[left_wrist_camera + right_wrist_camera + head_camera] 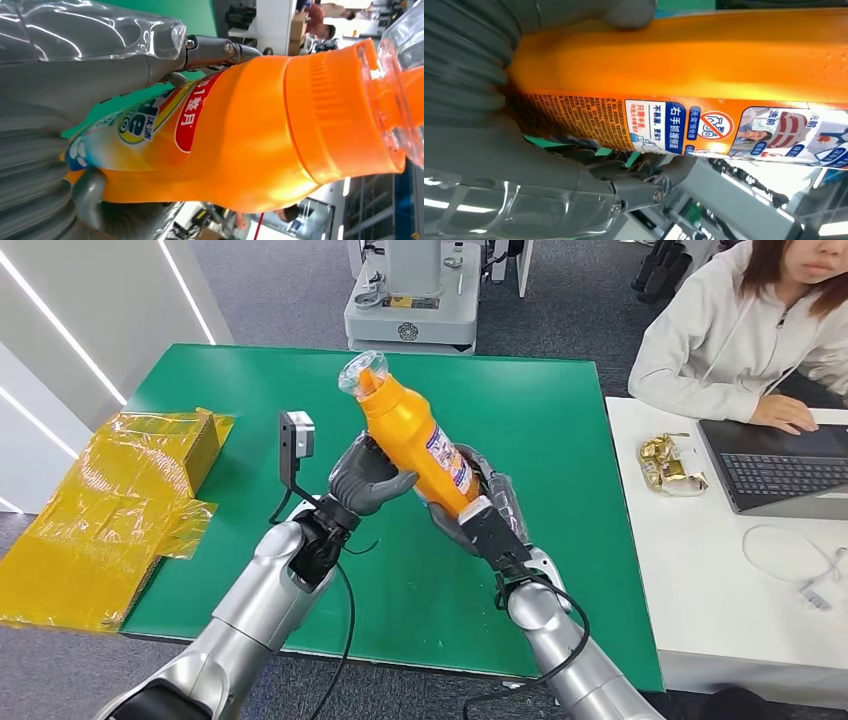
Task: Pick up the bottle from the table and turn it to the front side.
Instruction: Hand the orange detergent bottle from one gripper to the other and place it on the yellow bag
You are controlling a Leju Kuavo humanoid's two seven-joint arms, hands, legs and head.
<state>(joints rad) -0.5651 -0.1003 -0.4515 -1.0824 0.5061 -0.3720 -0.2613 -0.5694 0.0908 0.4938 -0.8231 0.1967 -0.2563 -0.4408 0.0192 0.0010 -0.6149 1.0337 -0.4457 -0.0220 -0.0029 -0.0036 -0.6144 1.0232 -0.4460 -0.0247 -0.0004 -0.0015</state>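
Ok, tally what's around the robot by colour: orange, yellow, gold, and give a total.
Orange: 1, the bottle, held by the right robot hand
Yellow: 1, the film-wrapped pile
Gold: 1, the foil packet
Total: 3

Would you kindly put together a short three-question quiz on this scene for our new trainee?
1. True or false: the orange bottle lies flat on the green table.
2. Which hand holds the bottle? A) left hand alone B) right hand alone C) both
3. Fill in: the bottle's cap end is wrapped in clear ____.

Key: 1. False, it is lifted and tilted. 2. B. 3. Plastic.
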